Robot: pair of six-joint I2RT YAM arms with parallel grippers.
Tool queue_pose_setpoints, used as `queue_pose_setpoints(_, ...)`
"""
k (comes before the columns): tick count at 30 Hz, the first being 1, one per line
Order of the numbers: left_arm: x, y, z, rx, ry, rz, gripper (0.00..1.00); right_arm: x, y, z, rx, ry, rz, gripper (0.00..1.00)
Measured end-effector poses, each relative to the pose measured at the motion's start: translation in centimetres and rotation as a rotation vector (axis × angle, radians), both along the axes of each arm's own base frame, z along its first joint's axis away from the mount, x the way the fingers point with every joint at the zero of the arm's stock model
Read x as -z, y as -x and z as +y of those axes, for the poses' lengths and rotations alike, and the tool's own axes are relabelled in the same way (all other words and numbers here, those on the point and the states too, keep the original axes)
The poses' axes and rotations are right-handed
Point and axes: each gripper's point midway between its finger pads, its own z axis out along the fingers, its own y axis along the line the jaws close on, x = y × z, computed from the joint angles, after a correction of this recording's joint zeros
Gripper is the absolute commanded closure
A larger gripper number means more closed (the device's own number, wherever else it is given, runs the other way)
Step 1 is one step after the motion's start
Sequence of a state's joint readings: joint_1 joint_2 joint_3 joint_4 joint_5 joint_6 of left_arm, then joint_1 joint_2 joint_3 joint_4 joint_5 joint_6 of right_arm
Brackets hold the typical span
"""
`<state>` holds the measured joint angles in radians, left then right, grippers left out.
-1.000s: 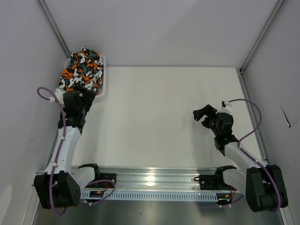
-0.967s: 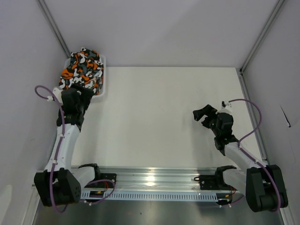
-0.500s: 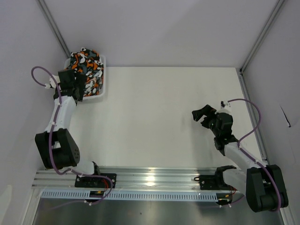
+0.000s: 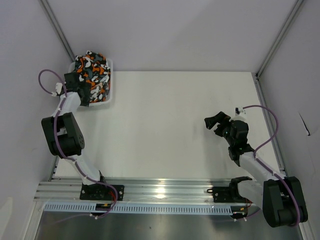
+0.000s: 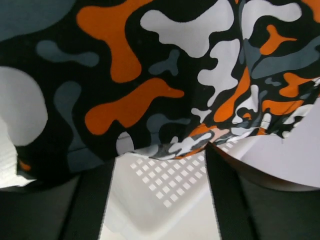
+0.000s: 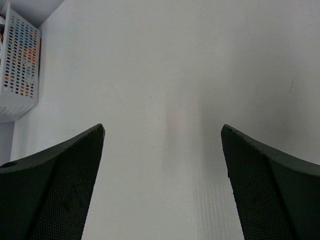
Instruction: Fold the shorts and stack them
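The orange-black-grey-white camouflage shorts lie heaped in the white mesh basket at the table's far left corner. My left gripper is at the basket's near side. In the left wrist view the shorts fill the upper frame, their hem hanging over the basket wall. The left gripper is open, its dark fingers straddling the hem and wall without pinching them. My right gripper hovers open over bare table at mid right, nothing between its fingers.
The right wrist view shows the basket far off at upper left, with orange and blue showing through its mesh. Grey walls and metal frame posts bound the white table. An aluminium rail runs along the near edge.
The left arm has swung forward and down, bringing its gripper from in front of the basket onto the basket's near edge against the shorts, jaws slightly narrower. The right arm has barely moved.
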<state>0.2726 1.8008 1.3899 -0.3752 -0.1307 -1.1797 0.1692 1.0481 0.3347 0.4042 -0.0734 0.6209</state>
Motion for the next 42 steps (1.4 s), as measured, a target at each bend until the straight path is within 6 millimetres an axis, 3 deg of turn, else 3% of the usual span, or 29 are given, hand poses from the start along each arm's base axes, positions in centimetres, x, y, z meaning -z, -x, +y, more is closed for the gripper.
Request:
queue_pose_setpoints(4,1.0,-0.8,0.5,-0.009,0.002,0.012,0.58,-0.3,-0.1,0.0,0.0,-0.002,-0.01,0.0)
queue_pose_setpoints(9,0.4,-2.3,1.6,-0.018,-0.021,-0.011,1.0,-0.4,-0.2,0.0,0.0,-0.003,-0.018,0.0)
queue_pose_setpoints(19,-3.7,-4.0,2.9,0.014,-0.098,-0.084,1.0,-0.5,-0.2,0.1,-0.002,-0.004,-0.02,0.01)
queue_pose_setpoints(22,-6.1,-4.0,2.5,0.035,-0.123,-0.133,1.0,-0.4,-0.2,0.1,-0.005,-0.005,-0.019,0.01)
queue_pose_setpoints(25,-11.2,-4.0,1.5,0.073,-0.159,-0.252,1.0,-0.3,-0.2,0.2,-0.011,-0.006,-0.015,0.01)
queue_pose_setpoints(27,-15.7,-3.8,0.1,0.106,-0.184,-0.365,1.0,-0.2,-0.2,0.3,-0.014,-0.006,-0.012,0.01)
queue_pose_setpoints(32,-28.1,-1.1,-5.9,0.238,-0.253,-0.683,1.0,0.3,-0.2,0.4,-0.018,-0.005,0.002,0.01)
queue_pose_setpoints(37,-38.2,4.6,-16.4,0.444,-0.275,-0.977,1.0,0.4,-0.2,0.4,-0.021,-0.005,0.006,0.01)
queue_pose_setpoints(39,-41.1,7.4,-20.2,0.525,-0.262,-1.078,1.0,0.4,-0.2,0.4,-0.021,-0.006,0.005,0.01)
queue_pose_setpoints(42,-44.2,11.3,-24.3,0.612,-0.241,-1.197,1.0,0.2,-0.2,0.4,-0.021,-0.006,0.001,0.01)
